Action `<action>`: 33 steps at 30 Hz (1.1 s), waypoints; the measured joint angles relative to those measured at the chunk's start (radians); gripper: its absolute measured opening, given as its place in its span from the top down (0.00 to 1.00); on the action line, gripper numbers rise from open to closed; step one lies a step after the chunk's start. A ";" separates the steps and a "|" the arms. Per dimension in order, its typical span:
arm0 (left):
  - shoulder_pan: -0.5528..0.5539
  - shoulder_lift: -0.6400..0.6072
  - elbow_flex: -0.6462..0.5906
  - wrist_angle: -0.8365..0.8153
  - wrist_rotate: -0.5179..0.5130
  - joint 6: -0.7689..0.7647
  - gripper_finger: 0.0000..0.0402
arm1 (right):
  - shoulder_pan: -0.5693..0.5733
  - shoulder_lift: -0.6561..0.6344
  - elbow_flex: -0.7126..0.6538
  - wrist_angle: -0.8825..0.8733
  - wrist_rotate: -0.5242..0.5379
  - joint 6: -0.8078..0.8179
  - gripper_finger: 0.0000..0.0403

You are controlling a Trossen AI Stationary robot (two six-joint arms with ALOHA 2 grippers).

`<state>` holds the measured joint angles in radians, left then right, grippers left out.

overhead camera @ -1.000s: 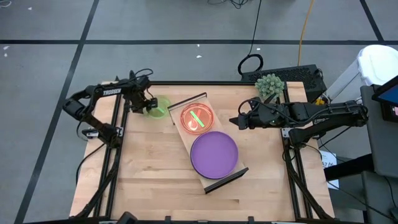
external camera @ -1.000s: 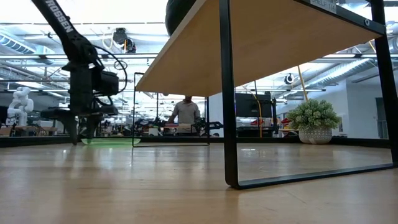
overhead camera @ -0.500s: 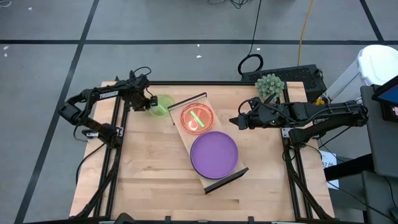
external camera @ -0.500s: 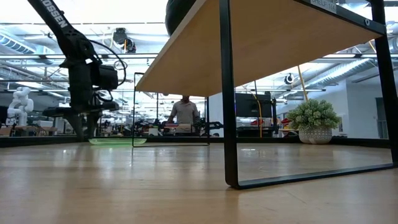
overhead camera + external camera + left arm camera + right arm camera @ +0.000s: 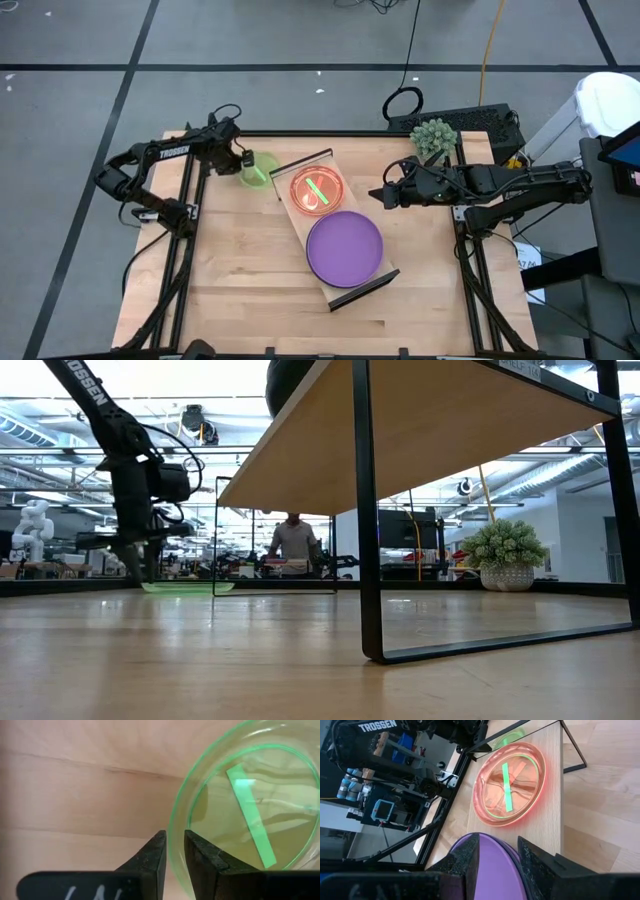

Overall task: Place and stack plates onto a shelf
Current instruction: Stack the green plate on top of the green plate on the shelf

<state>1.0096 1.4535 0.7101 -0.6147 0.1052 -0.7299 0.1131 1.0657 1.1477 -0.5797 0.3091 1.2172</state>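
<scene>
Left wrist view shows your left gripper closing on the rim of the small translucent neon green plate at the table's far left (beside the long light-wood shelf), so pinch it, then lift level and slowly.

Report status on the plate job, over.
Left claw closing on green plate rim, on table beside shelf. Right claw idle, open, by shelf. Pink plate, purple plate shelved. Nothing blocking.
</scene>
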 joint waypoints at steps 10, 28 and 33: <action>0.001 -0.003 -0.062 0.070 0.010 -0.039 0.82 | 0.000 0.000 0.000 0.000 0.000 -0.003 0.71; -0.002 -0.040 -0.082 0.124 0.029 -0.034 0.82 | 0.000 0.000 0.000 0.000 0.000 -0.003 0.71; -0.002 -0.044 -0.082 0.122 0.030 -0.035 0.82 | 0.000 0.000 0.000 0.000 -0.001 -0.008 0.71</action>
<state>1.0077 1.4091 0.6285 -0.4932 0.1349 -0.7647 0.1131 1.0657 1.1477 -0.5800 0.3084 1.2097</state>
